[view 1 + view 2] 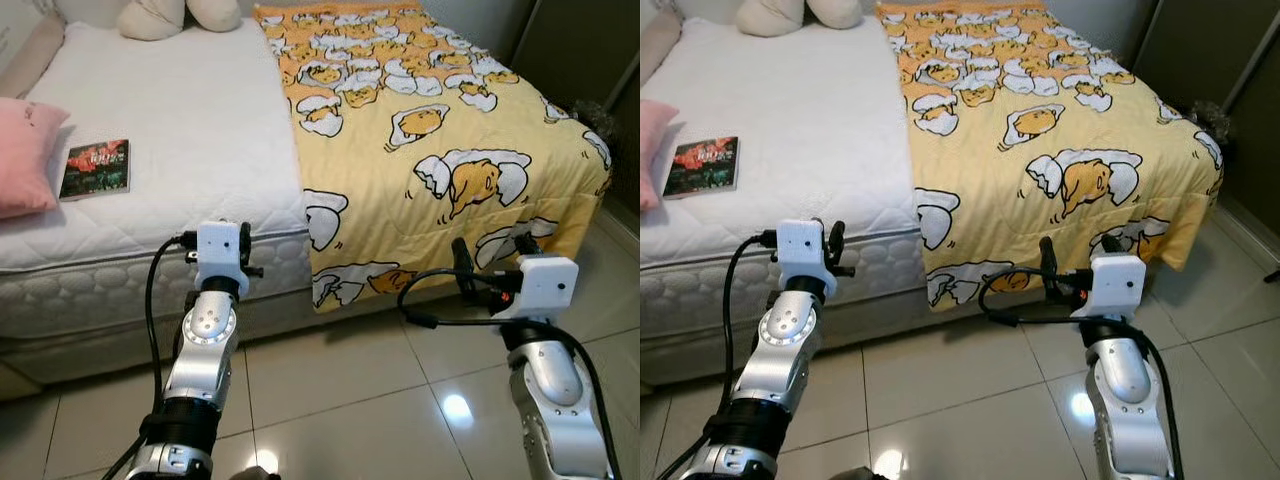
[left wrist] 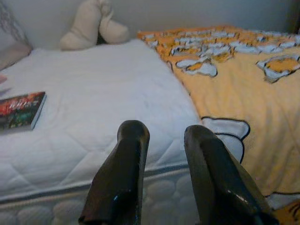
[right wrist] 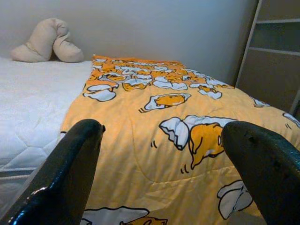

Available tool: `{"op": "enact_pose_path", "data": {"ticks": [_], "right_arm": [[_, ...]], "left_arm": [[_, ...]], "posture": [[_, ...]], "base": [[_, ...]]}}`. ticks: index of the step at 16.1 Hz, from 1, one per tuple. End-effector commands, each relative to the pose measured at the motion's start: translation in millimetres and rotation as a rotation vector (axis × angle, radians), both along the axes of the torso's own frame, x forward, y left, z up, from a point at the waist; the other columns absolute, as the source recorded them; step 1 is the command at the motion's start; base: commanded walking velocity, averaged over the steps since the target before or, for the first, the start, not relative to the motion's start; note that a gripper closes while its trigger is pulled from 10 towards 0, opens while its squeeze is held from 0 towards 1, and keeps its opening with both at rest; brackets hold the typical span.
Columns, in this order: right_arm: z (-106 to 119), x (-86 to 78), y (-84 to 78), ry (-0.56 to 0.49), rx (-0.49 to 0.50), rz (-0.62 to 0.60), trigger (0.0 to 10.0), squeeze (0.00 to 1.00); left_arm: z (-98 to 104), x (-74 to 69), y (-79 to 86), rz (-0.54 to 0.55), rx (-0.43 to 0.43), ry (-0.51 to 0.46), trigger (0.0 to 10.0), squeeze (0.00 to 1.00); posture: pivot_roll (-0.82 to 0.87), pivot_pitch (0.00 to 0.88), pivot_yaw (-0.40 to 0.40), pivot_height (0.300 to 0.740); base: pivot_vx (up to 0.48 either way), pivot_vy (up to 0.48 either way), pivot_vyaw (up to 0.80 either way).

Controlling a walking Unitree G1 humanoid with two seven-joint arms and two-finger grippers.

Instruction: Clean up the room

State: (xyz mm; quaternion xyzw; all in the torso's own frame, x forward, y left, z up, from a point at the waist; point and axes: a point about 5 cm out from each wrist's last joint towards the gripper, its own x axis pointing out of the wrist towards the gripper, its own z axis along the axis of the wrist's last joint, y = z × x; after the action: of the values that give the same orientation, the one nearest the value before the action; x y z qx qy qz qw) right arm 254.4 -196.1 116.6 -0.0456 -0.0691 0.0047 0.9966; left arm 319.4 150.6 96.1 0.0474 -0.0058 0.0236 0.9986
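Standing at the side of the white quilted bed (image 1: 190, 130), with the yellow blanket with egg pictures (image 1: 430, 130) covering the right half and hanging over the edge, and a small dark book (image 1: 95, 168) lying on the bare white part near a pink pillow (image 1: 25, 155). Right tool (image 3: 164, 178) spread wide, low by the hanging blanket edge; left tool (image 2: 164, 183) a little apart, holding nothing, just before the mattress edge. Best to pinch the blanket edge well, then pull slow and flat over the white part, likely after moving the book away.
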Motion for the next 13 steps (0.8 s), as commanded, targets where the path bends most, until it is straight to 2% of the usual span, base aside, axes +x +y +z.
{"op": "enact_pose_path", "data": {"ticks": [1, 2, 3, 4, 5, 8, 12, 13], "right_arm": [[-2.8, 0.9, -0.7, 0.005, -0.001, -0.010, 10.0, 0.00], [-5.2, 0.8, -0.6, 0.016, 0.003, -0.008, 10.0, 0.00], [-8.0, 0.5, 0.3, 0.028, 0.006, -0.003, 10.0, 0.00], [-9.0, 0.6, 1.4, 0.032, 0.005, 0.002, 10.0, 0.00], [-11.1, 1.6, 2.4, 0.041, 0.008, 0.004, 10.0, 0.00], [-13.1, 5.4, 4.9, 0.053, 0.008, 0.025, 10.0, 0.00], [-18.7, 5.1, 8.5, 0.078, 0.007, 0.046, 10.0, 0.00], [-21.2, 3.7, 7.4, 0.085, 0.010, 0.049, 10.0, 0.00]], "left_arm": [[1.6, 3.8, -0.6, 0.014, 0.001, 0.015, 10.0, 1.00], [2.7, 5.2, -1.8, 0.011, -0.001, 0.016, 10.0, 1.00], [4.5, 7.6, -2.3, 0.016, 0.013, 0.017, 10.0, 0.00], [4.5, 8.6, -1.9, 0.020, 0.012, 0.024, 10.0, 0.00], [2.2, 11.0, -1.6, 0.019, 0.008, 0.041, 10.0, 1.00], [-1.1, 11.0, -3.2, 0.026, -0.018, 0.061, 10.0, 1.00], [-6.9, 7.7, 4.3, 0.059, -0.033, 0.081, 10.0, 1.00], [-10.0, 1.7, 12.1, 0.059, -0.028, 0.081, 10.0, 1.00]], "posture": [[-0.14, 0.000, 0.035, 0.728], [-0.13, 0.000, 0.035, 0.728], [-0.13, 0.000, 0.033, 0.728], [-0.13, 0.000, 0.031, 0.728], [-0.13, 0.000, 0.025, 0.728], [-0.12, 0.000, 0.017, 0.728], [-0.10, 0.000, 0.008, 0.728], [-0.10, 0.000, 0.009, 0.728]], "base": [[0.000, -0.431, 0.00], [0.259, -0.401, 0.00], [0.296, -0.375, 0.00], [0.304, -0.368, 0.00], [0.401, -0.259, 0.00], [0.410, -0.246, 0.15], [0.411, -0.243, 0.68], [0.409, -0.247, 0.63]]}}
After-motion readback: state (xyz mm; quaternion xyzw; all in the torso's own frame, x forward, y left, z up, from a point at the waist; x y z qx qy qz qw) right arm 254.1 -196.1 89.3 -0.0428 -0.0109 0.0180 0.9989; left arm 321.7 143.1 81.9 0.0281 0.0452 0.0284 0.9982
